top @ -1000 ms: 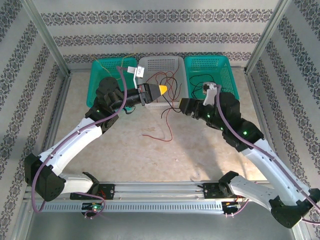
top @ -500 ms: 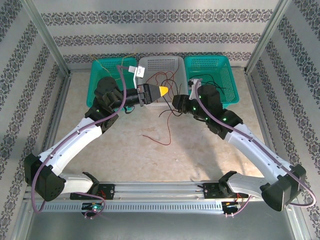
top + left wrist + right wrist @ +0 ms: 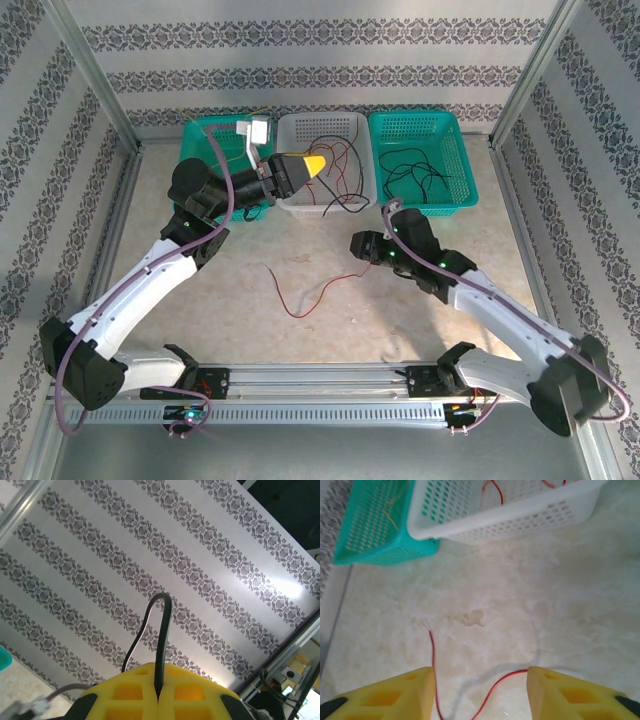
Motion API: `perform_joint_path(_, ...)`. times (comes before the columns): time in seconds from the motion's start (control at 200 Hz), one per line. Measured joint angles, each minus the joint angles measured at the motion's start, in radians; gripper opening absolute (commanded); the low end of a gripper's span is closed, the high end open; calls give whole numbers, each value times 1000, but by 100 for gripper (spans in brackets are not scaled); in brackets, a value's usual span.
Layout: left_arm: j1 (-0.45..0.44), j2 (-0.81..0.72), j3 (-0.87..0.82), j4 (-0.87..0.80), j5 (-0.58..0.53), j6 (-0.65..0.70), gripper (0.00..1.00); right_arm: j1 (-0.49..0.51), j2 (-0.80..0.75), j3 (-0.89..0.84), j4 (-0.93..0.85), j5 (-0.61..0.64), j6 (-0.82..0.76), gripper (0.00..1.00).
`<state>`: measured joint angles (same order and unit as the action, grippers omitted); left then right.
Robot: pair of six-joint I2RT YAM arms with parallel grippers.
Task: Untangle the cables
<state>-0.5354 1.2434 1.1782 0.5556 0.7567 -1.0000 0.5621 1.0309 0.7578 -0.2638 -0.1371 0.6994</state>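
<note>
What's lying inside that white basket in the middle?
Thin red cables loop loosely inside the white basket. The left gripper, shut on a black cable, hangs over the basket's left part and covers whatever lies beneath it.

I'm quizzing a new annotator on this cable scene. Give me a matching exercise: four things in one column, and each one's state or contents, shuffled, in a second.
Things
1. left gripper
2. right gripper
3. white basket
4. right teal basket

States
A. contains black cables
B. fingers open above a lone red cable on the table
C. fingers shut on a black cable loop
D. contains red cables

Pairs: 1-C, 2-B, 3-D, 4-A
</note>
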Motion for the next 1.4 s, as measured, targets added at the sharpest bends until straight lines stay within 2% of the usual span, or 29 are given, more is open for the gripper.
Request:
perform_joint_path(0.135, 1, -15, -79, 79, -92, -34, 0, 23, -172, 5, -21, 24, 11, 67)
perform_joint_path(0.17, 1, -14, -100, 104, -117, -50, 0, 33, -201, 14, -24, 27, 14, 74)
perform_joint_path(0.25, 1, 5, -128, 161, -158, -92, 0, 72, -231, 37, -19, 41, 27, 77)
perform_joint_path(0.425, 1, 42, -138, 250, -217, -168, 0, 188, -206, 95, 4, 97, 22, 80)
perform_joint_path(0.595, 1, 40, -138, 254, -239, -183, 0, 208, -118, 249, -20, 149, -44, 84)
perform_joint_path(0.71, 1, 12, -138, 153, -259, -150, 0, 211, -85, 354, -59, 179, -106, 80)
perform_joint_path(0.929, 1, -32, -57, -150, -290, -32, 0, 228, -74, 494, -198, 219, -256, 75)
perform_joint_path(1.099, 1, -21, -26, -238, -270, -1, 0, 228, 53, 654, -286, 174, -343, 66)
perform_joint_path(1.254, 1, -6, -11, -293, -250, 24, 0, 228, 150, 684, -319, 142, -386, 59)
perform_joint_path(1.319, 1, -6, -6, -309, -243, 32, 0, 228, 171, 684, -338, 132, -395, 52)
perform_joint_path(1.399, 1, -6, -1, -311, -237, 37, 0, 228, 182, 684, -351, 120, -401, 39)
